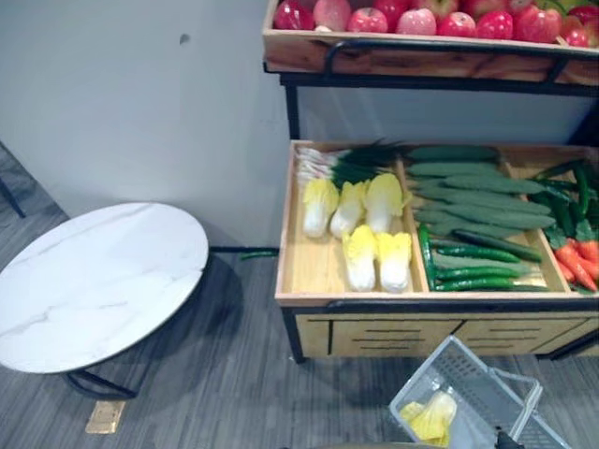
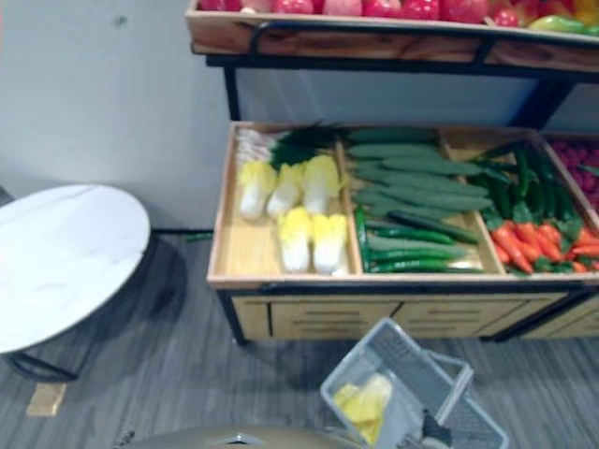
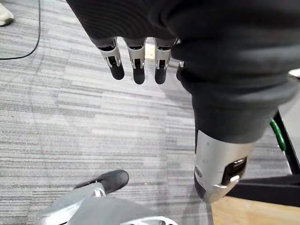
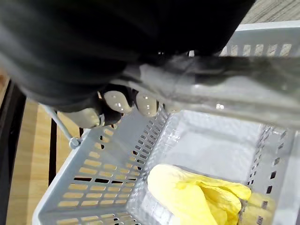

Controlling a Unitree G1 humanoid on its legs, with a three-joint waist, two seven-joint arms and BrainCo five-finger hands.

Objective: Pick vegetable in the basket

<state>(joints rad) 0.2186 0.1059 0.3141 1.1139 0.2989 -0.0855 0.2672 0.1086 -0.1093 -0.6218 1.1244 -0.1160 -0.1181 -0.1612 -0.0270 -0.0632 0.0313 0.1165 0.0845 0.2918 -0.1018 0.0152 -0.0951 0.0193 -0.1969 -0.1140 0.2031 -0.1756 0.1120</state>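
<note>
A grey plastic basket hangs low in front of the vegetable stand, with one yellow napa cabbage lying in it. In the right wrist view my right hand has its fingers curled round the basket's handle, and the cabbage lies below against the slotted wall. My left hand hangs over the grey floor with straight fingers, holding nothing. Several more napa cabbages lie in the left compartment of the wooden crate.
The crate also holds scallions, cucumbers, green peppers and carrots. An upper shelf carries red apples. A round white table stands at the left. One green vegetable lies on the floor by the wall.
</note>
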